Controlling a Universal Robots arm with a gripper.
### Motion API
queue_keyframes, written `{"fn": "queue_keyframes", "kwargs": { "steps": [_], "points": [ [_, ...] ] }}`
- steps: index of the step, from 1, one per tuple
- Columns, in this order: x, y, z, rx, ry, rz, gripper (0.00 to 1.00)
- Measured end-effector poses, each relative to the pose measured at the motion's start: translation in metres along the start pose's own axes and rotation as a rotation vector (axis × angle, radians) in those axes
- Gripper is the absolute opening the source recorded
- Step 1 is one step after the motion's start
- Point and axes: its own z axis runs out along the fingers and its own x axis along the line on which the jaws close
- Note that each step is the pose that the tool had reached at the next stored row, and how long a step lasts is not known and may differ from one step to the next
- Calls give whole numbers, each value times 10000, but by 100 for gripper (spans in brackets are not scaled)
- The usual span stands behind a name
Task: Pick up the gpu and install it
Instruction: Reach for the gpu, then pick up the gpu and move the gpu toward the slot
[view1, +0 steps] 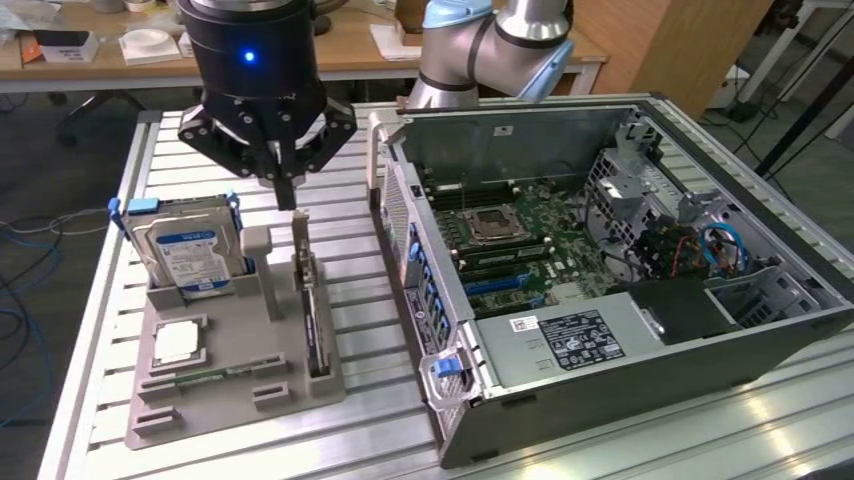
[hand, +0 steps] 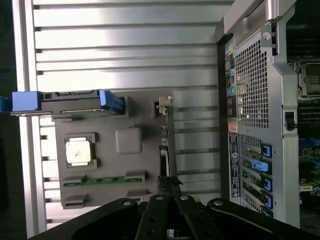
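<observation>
Looking from the front edge of the slatted metal surface (view1: 387, 400) inward.

- Nearest: a grey holder (view1: 214, 405) lying flat on the surface. A green memory stick (view1: 220, 377) sits in its front slot, and a processor chip (view1: 178, 343) lies in the square recess just behind.
- Further in, on the exterior view's left: a hard drive (view1: 187, 255) with a blue-and-white label stands upright in the holder, with blue caps at its sides.
- Beside the drive, on the exterior view's right: the graphics card (view1: 314, 310) stands on edge in its long slot in the holder. It is thin and black, and it has not been lifted.
- Directly over the card: the jaws are clenched together with nothing visible between them. The tips are just above the card's top edge. I cannot tell whether they touch it.
- In the wrist view the card (hand: 164, 145) runs edge-on from the jaws outward.
- To the exterior view's right: the computer case (view1: 641, 385) lies open on its side. The motherboard (view1: 534, 235) is exposed, and blue cables (view1: 721, 245) are near the drive bays.
- Behind the case: the arm (view1: 501, 45).
- Farthest back: a wooden surface (view1: 347, 55).
</observation>
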Motion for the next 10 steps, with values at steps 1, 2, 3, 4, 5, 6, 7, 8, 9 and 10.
{"fn": "queue_keyframes", "kwargs": {
  "steps": [1, 2, 3, 4, 5, 6, 7, 8, 9, 10],
  "points": [
    [0, 0, 0, 2, 1, 0, 11],
    [0, 0, 0, 2, 1, 0, 11],
    [1, 0, 0, 3, 1, 0, 11],
    [1, 0, 0, 3, 1, 0, 11],
    [1, 0, 0, 2, 1, -1, 11],
    [1, 0, 0, 3, 1, 0, 11],
    [1, 0, 0, 2, 1, 0, 11],
    [1, 0, 0, 2, 0, 0, 11],
    [1, 0, 0, 9, 0, 0, 11],
    [1, 0, 0, 10, 1, 0, 11]
  ]
}}
